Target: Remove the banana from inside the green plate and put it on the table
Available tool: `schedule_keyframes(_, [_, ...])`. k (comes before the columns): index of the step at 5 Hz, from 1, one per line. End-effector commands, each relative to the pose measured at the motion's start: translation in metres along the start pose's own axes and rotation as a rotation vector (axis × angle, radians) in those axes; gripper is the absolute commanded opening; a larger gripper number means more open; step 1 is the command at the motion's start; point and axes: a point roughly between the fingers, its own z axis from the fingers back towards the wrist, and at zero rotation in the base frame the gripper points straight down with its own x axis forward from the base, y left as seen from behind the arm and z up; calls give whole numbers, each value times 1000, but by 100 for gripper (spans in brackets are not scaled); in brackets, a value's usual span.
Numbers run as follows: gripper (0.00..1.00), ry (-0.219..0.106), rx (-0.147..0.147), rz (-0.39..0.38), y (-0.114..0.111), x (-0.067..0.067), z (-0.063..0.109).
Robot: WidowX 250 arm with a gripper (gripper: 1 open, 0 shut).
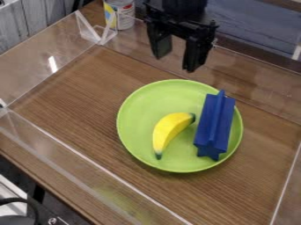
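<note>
Claw: my gripper [174,54] hangs above the far side of the table [83,92], pointing straight down, fingers spread wide, nothing between them.
Banana: the banana [172,133] lies inside the green plate [141,110], on the plate's left half, curved, one tip toward the plate's near rim and the other toward its middle.
Neighbour: a blue ridged block [214,124] lies in the same plate just to the right of the banana; from here I cannot tell whether they touch near the banana's upper end.
Step in hand: I judge I am at the approach, with no contact yet.
How to do it well: I should come down over the banana's thick middle and set my fingers across its short width, so the curve cannot roll out.
Watch for: the finger on the block's side probably has little room; I would keep it clear of the block so I do not drag the block or tip the plate.
Set-down: bare wood to the left of the plate looks like the easiest spot.
</note>
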Motion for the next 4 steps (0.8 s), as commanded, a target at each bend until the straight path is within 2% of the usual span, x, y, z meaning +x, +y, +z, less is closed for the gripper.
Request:
schedule_keyframes(1, [100,-35,3,-4,-1,0,6])
schedule_keyframes(2, [100,-15,-3,-10,0,-12,-2])
schedule_keyframes(4, [100,0,0,-23,6,-33,-37])
